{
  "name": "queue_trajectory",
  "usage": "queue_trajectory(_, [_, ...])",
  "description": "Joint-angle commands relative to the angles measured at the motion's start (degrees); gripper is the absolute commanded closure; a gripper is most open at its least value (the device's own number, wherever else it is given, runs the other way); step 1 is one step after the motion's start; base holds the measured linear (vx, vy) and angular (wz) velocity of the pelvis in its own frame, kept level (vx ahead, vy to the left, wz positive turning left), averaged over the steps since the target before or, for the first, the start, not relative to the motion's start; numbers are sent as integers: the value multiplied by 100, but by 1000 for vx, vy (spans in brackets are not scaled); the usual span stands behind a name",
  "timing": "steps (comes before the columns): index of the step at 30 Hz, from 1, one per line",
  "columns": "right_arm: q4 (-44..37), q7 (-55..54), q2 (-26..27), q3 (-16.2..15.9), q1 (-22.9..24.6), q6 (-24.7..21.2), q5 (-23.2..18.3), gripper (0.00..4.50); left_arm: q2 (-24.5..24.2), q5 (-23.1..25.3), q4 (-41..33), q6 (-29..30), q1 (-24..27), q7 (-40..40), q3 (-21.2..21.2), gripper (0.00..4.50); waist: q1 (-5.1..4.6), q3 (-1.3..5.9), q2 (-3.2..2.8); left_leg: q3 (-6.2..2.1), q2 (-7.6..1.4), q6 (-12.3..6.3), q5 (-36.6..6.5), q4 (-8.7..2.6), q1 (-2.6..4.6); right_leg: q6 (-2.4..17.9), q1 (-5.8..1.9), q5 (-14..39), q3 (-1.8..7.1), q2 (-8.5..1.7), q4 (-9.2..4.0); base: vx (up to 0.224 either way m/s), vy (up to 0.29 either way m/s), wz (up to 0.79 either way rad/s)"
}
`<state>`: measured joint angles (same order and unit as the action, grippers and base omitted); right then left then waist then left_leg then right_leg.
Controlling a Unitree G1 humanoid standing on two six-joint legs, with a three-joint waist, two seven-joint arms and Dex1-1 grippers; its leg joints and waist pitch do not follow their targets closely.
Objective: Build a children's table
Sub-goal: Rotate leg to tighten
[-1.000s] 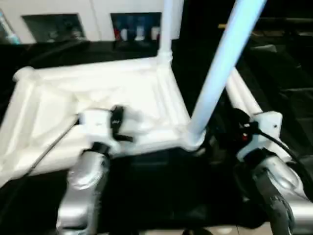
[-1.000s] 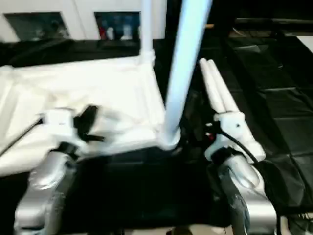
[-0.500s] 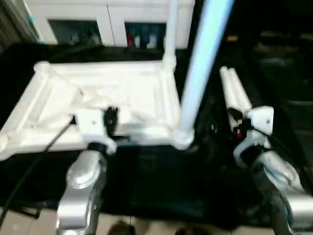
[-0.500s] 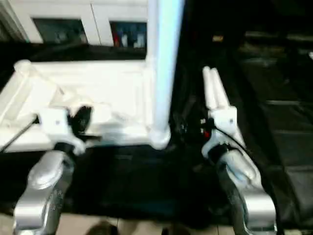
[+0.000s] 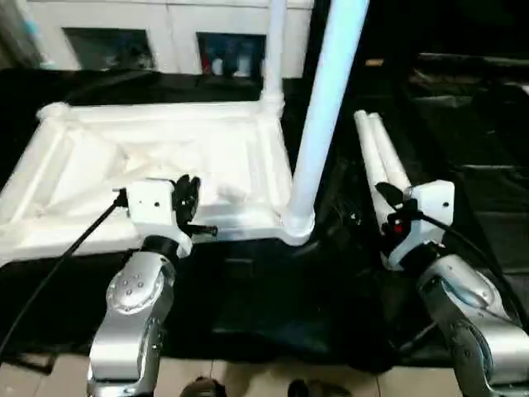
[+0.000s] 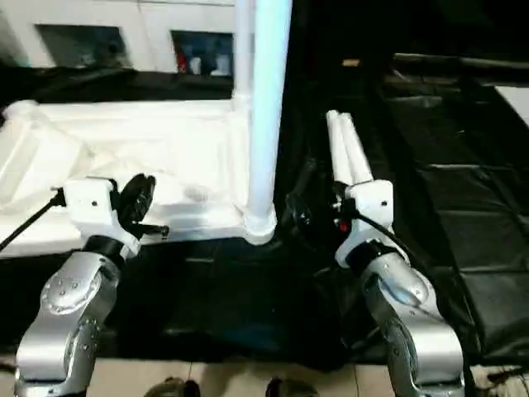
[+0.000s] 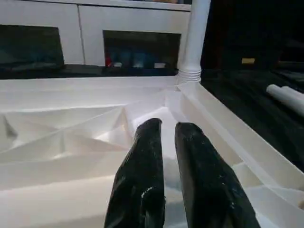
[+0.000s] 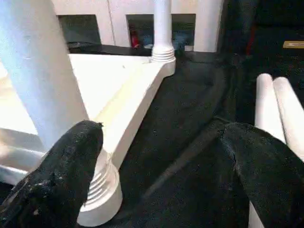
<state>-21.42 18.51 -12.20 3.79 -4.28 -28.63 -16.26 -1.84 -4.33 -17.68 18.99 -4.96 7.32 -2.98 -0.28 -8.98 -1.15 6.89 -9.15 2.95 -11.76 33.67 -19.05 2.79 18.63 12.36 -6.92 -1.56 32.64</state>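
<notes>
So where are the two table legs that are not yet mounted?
In the left eye view the two loose legs lie side by side on the black surface, right of the tabletop, just beyond the right gripper.

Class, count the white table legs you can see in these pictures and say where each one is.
4. Two stand upright in the tabletop's right-hand corner sockets: the near leg and the far leg. Two loose legs lie side by side on the black surface to the right.

Lab-like room: black-draped bench (image 5: 463,124), white cabinet (image 5: 165,16).
</notes>
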Motion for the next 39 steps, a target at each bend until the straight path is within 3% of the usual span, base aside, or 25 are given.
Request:
queue_trajectory(1, [-55, 36, -57, -38, -24, -72, -39, 5, 0, -58, -71, 63, 34, 22, 17, 381, 16, 334, 39, -118, -265, -416, -2352, -464, -25, 419, -304, 2889, 448, -664, -575, 80, 40, -2])
queue_trajectory(2, [-54, 37, -54, -46, -25, -73, -35, 5, -1, -65, -79, 68, 39, 21, 14, 381, 104, 370, 76, 6, -115, -743, -1120, -318, -215, 548, -474, 2859, 549, -691, -609, 84, 27, 2])
queue_trajectory(5, [-45, 33, -51, -66, -37, -74, -29, 5, 2, -80, -104, 68, 49, 24, 3, 381, 148, 480, 14, -10, -136, -1084, -174, -305, -169, 779, -495, 1881, 469, -515, -485, 109, 20, 2])
queue_trajectory(7, [-31, 45, -76, -97, -52, -74, -19, 5, 9, -93, -104, 67, 48, 26, -7, 381, 77, 556, -64, -210, -363, -1678, 415, -366, 213, 916, -256, 695, 304, -363, -186, 169, 11, 3])
queue_trajectory(8, [-30, 49, -83, -112, -56, -76, -16, 5, 7, -93, -102, 63, 46, 29, -8, 381, -61, 579, -99, -511, -628, -2410, 940, -328, 620, 841, 148, 397, 185, -293, 118, 181, -9, 6])
queue_trajectory(9, [-28, 55, -85, -123, -62, -84, -20, 5, 7, -94, -97, 63, 42, 29, -9, 381, -153, 584, -60, -779, -927, -2937, 1230, -277, 991, 532, 616, 544, 305, -411, 412, 143, -50, 7])
queue_trajectory(10, [-28, 62, -87, -139, -70, -90, -24, 5, 1, -102, -92, 61, 38, 24, -6, 381, -141, 515, 52, -719, -855, -3090, 1274, -200, 941, 371, 716, 248, 539, -617, 456, 143, -50, 7])
queue_trajectory(11, [-25, 61, -84, -143, -74, -86, -23, 5, -4, -108, -90, 57, 37, 21, -4, 381, -106, 464, 165, -476, -542, -2883, 946, -116, 689, 549, 509, -135, 657, -695, 261, 94, -61, 7])
queue_trajectory(12, [-17, 53, -83, -150, -76, -69, -3, 5, -16, -127, -88, 55, 35, 15, -1, 381, 79, 491, 414, 85, 472, -2408, -29, 360, -290, 979, -605, -776, 1229, -715, -91, 79, -36, 22])
queue_trajectory(13, [-16, 52, -83, -151, -75, -67, 0, 5, -17, -130, -88, 56, 35, 14, -1, 381, 247, 472, 335, -60, 355, -1750, -360, 793, -684, 1397, -926, -1257, 1599, -1128, -180, 79, -36, 22])
queue_trajectory(14, [-10, 21, -65, -142, -69, -62, 11, 5, -22, -156, -92, 49, 38, 13, -4, 381, 249, 375, 311, -116, 313, -1092, -148, 783, -688, 1511, -769, -1202, 1402, -925, -212, 97, -43, 23])
queue_trajectory(15, [-13, 1, -54, -126, -66, -76, -1, 5, 6, -235, -93, -5, 55, 35, -25, 381, 252, 355, 266, -126, 276, -903, 46, 684, -688, 1527, -776, -839, 1273, -855, -236, 86, -48, 2])
queue_trajectory(16, [-14, -1, -62, -122, -69, -78, 0, 5, -11, -240, -101, 25, 66, 50, -13, 381, 254, 306, 138, -138, 177, -830, 588, 335, -639, 1420, -653, -226, 1027, -675, -301, 86, -48, 2])
queue_trajectory(17, [-14, 0, -71, -122, -71, -77, 4, 5, -26, -238, -107, 51, 73, 59, -2, 381, 251, 314, 96, -130, 114, -883, 748, 145, -563, 1261, -600, 106, 904, -577, -333, 80, -21, -4])
queue_trajectory(18, [-19, 1, -81, -121, -75, -82, 1, 5, -68, -259, -102, 76, 91, 140, 31, 381, 266, 401, -163, -238, -200, -997, 966, -171, -322, 771, -441, 121, 670, -479, -244, 101, 30, -9])
queue_trajectory(19, [-24, 0, -89, -121, -75, -85, -5, 5, -105, -272, -99, 57, 107, 216, 56, 381, 55, 509, -258, -666, -667, -1756, 1288, -169, -83, 473, -146, -463, 473, -267, 352, 101, 30, -9])
queue_trajectory(20, [-34, 1, -94, -122, -71, -90, -9, 5, -137, -275, -100, 30, 122, 269, 71, 381, 10, 644, -231, -940, -1008, -2451, 2658, 7, 284, 338, 309, -541, 676, -500, 541, 101, 45, -5])
queue_trajectory(22, [-52, 3, -104, -124, -71, -103, -18, 5, -247, -359, -103, -27, 156, 508, 104, 381, 3, 686, -90, -1084, -859, -2705, 5389, 157, 229, -238, 465, -1291, 972, -734, 529, 16, 59, -5])
queue_trajectory(23, [-60, 12, -113, -126, -74, -111, -28, 5, -339, -519, -104, -16, 170, 768, 109, 381, 21, 664, -12, -972, -621, -2526, 5206, 148, 57, -359, 364, -1533, 1014, -769, 420, -66, 87, -23])
queue_trajectory(24, [-65, 29, -123, -130, -79, -120, -39, 5, -432, -623, -93, -46, 159, 999, 139, 381, 125, 614, 128, -532, -10, -1907, 3684, 124, -425, -347, 25, -2049, 924, -734, 221, -79, 42, -18])
queue_trajectory(25, [-69, 47, -139, -134, -82, -132, -54, 5, -552, -737, -87, -10, 141, 1253, 184, 364, 226, 555, 101, -350, 39, -1303, 1675, -18, -479, -244, -63, -1722, 852, -770, 82, -79, 42, -18])
queue_trajectory(26, [-65, 66, -157, -137, -91, -144, -63, 5, -673, -756, -65, 19, 107, 1414, 232, 364, 192, 502, 78, -337, -76, -896, 412, -167, -432, 84, -89, -970, 805, -737, 41, -77, -2, -8])
queue_trajectory(29, [-34, 162, -235, -139, -135, -159, -86, 5, -1188, -944, 64, 121, -71, 2189, 419, 344, 110, 422, -31, -276, -200, -373, -1206, -382, -286, 754, 25, 1091, 738, -600, -87, -87, 2, -8])
queue_trajectory(35, [444, 803, -1075, -326, -303, 20, 294, 5, -2582, -970, 777, 152, -858, 4454, 1050, 314, 145, 337, -34, -135, -226, 217, -2303, -471, -174, 539, 225, 2680, 860, -663, -245, -80, 20, -3])
queue_trajectory(39, [463, 1566, -1708, -263, -225, -41, 93, 5, -2912, -966, 1304, 207, -1372, 5347, 1471, 314, 186, 390, -40, -92, -256, 107, -1979, -506, -228, 615, 202, 2100, 850, -659, -190, 0, 0, 0])
